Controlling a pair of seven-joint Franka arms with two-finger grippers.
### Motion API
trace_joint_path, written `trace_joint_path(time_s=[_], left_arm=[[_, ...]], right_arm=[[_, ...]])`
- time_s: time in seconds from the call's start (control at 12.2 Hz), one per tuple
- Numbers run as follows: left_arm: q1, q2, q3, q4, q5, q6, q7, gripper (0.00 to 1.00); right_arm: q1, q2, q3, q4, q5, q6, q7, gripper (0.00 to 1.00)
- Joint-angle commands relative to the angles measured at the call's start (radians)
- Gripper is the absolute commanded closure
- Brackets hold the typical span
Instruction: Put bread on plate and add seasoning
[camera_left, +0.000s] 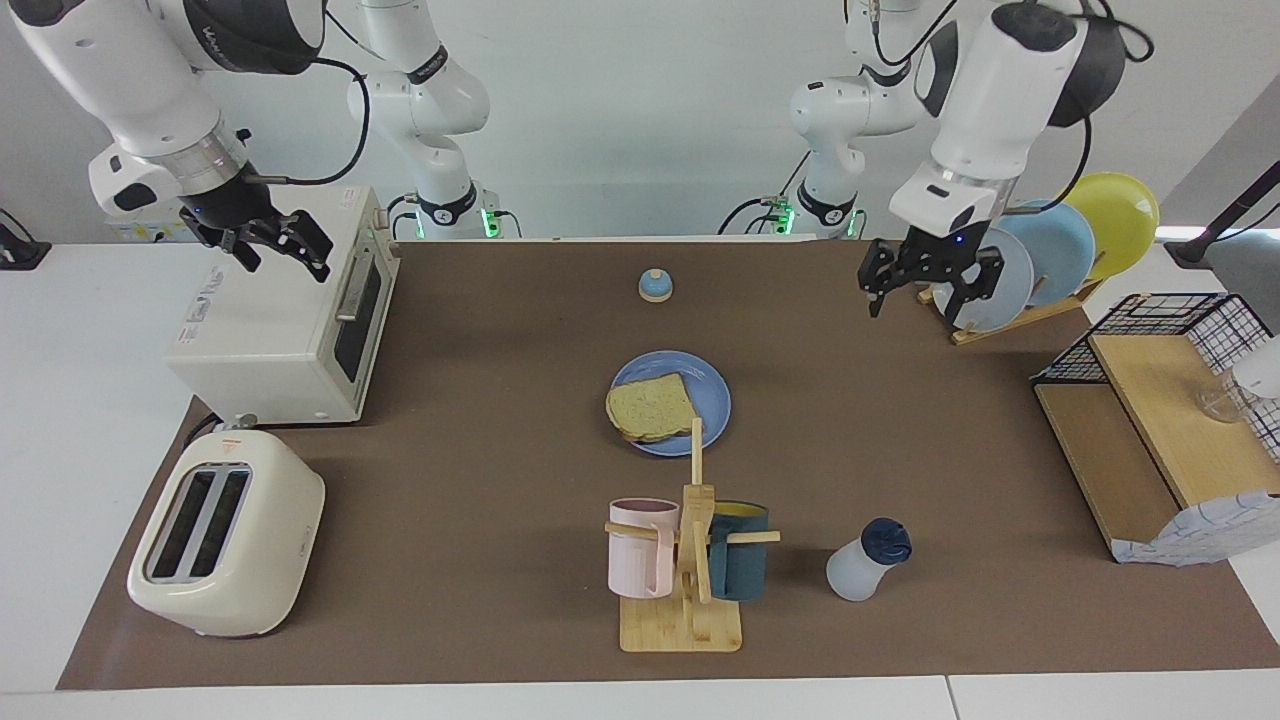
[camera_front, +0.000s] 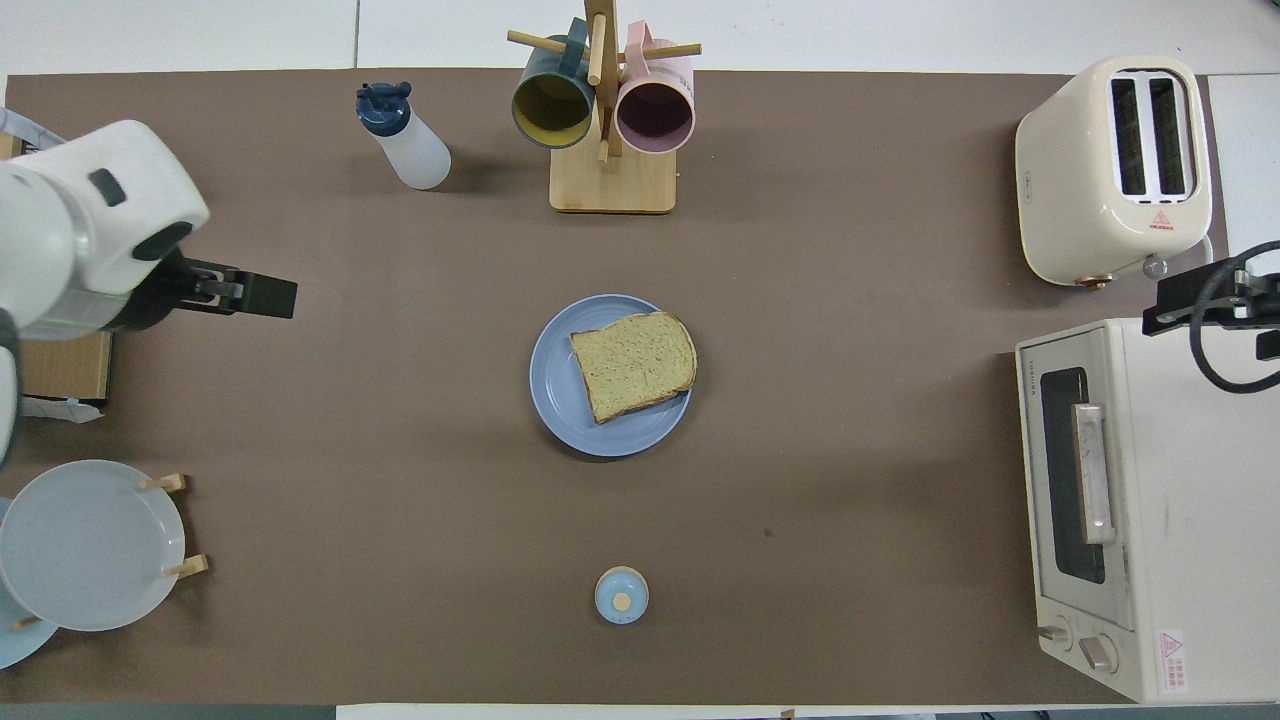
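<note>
Left claw: open, empty, raised well apart from plate. Right claw: open, empty, waits. Bread on plate; seasoning standing, apparently finished.

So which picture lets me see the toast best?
The overhead view. It looks almost straight down, so the bread shows its whole square face and brown crust on the blue plate. In the facing view the bread looks flatter, and the mug rack's wooden post crosses its edge.

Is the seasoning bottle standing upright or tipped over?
Upright. The seasoning bottle stands on its base beside the mug rack, cap on top, and neither gripper touches it.
</note>
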Motion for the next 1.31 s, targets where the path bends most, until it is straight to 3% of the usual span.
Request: trace_joint_path(time_s=[0.0,0.08,0.57,0.73,0.9,1.06,1.22], left_arm=[[0.060,-0.002,0.001,0.072,-0.019,-0.119,0.047,0.00],[0.059,-0.039,-0.003,0.054,-0.011,-0.119,0.049,0.00],[0.063,-0.072,0.061,0.049,-0.005,-0.117,0.047,0.00],[-0.014,-0.052,0.148,0.093,-0.003,-0.187,0.046,0.00],[-0.120,0.009,0.298,0.217,-0.006,-0.283,0.049,0.00],[-0.142,0.039,0.300,0.184,-0.006,-0.256,0.053,0.00],[-0.147,0.031,0.296,0.086,-0.015,-0.140,0.063,0.00]], right_arm=[[-0.009,-0.014,0.006,-0.016,-0.008,0.006,-0.019,0.00],[-0.009,-0.014,0.006,-0.016,-0.006,0.007,-0.019,0.00],[-0.009,-0.014,0.006,-0.014,-0.008,0.007,-0.019,0.00],[-0.009,-0.014,0.006,-0.016,-0.008,0.007,-0.019,0.00],[-0.009,-0.014,0.006,-0.016,-0.008,0.007,-0.019,0.00],[-0.009,-0.014,0.006,-0.016,-0.008,0.007,-0.019,0.00],[-0.009,-0.014,0.006,-0.016,-0.008,0.007,-0.019,0.00]])
